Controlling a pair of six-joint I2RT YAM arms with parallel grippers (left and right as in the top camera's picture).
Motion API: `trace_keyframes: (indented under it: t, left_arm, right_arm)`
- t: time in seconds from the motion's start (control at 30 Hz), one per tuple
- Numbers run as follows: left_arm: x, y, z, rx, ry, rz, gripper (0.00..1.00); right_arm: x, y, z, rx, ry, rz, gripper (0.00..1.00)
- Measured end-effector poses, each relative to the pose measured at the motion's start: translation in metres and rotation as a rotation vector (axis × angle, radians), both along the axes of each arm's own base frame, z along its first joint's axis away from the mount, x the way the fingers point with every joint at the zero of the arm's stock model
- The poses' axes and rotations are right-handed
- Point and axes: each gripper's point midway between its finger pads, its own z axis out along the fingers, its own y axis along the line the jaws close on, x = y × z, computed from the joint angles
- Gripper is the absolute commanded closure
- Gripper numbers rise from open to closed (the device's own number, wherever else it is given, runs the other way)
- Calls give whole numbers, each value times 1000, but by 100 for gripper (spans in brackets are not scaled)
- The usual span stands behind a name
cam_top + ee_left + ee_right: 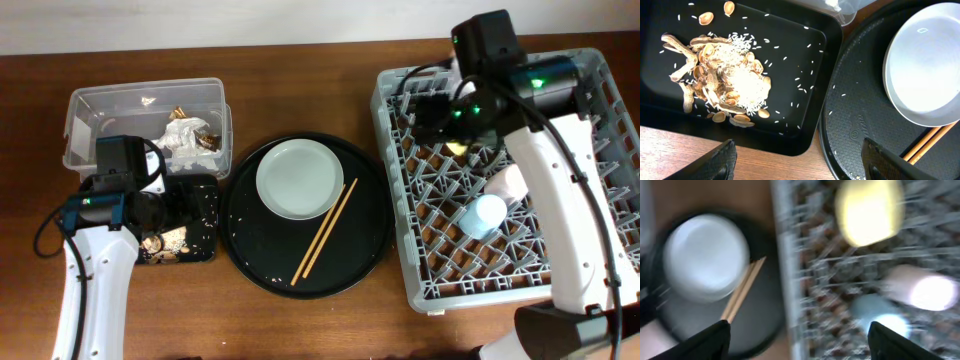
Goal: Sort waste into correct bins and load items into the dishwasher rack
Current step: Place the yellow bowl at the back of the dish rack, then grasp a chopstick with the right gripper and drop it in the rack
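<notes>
The clear tub (145,110) holds a tissue wad (180,138) and scraps. The black rectangular tray (205,205) holds peanut shells and rice (730,80). My left gripper (165,212) hangs over this tray, open and empty (797,160). The pale plate (300,178) and two chopsticks (325,232) lie on the round black tray (250,240). The grey rack (590,100) holds the yellow bowl (869,210), pink cup (507,183) and blue cup (483,215). My right gripper (428,110) is above the rack's left part, open and empty (797,340); its view is blurred.
In the left wrist view the plate (925,65) and chopstick ends (930,142) lie to the right of the rectangular tray, and a corner of the clear tub (847,10) shows at the top. Rice grains are scattered on the round tray (865,115). Bare wood shows in front.
</notes>
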Motion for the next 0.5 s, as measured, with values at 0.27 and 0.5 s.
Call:
trace_keyframes:
  t: [0.27, 0.5]
  left_arm:
    - [-1, -1, 0, -3, 2, -1, 20]
    - [-1, -1, -1, -4, 6, -1, 20]
  right_arm:
    - [-58, 112, -106, 139, 274, 175, 18]
    - [-92, 146, -218, 61, 320, 151, 21]
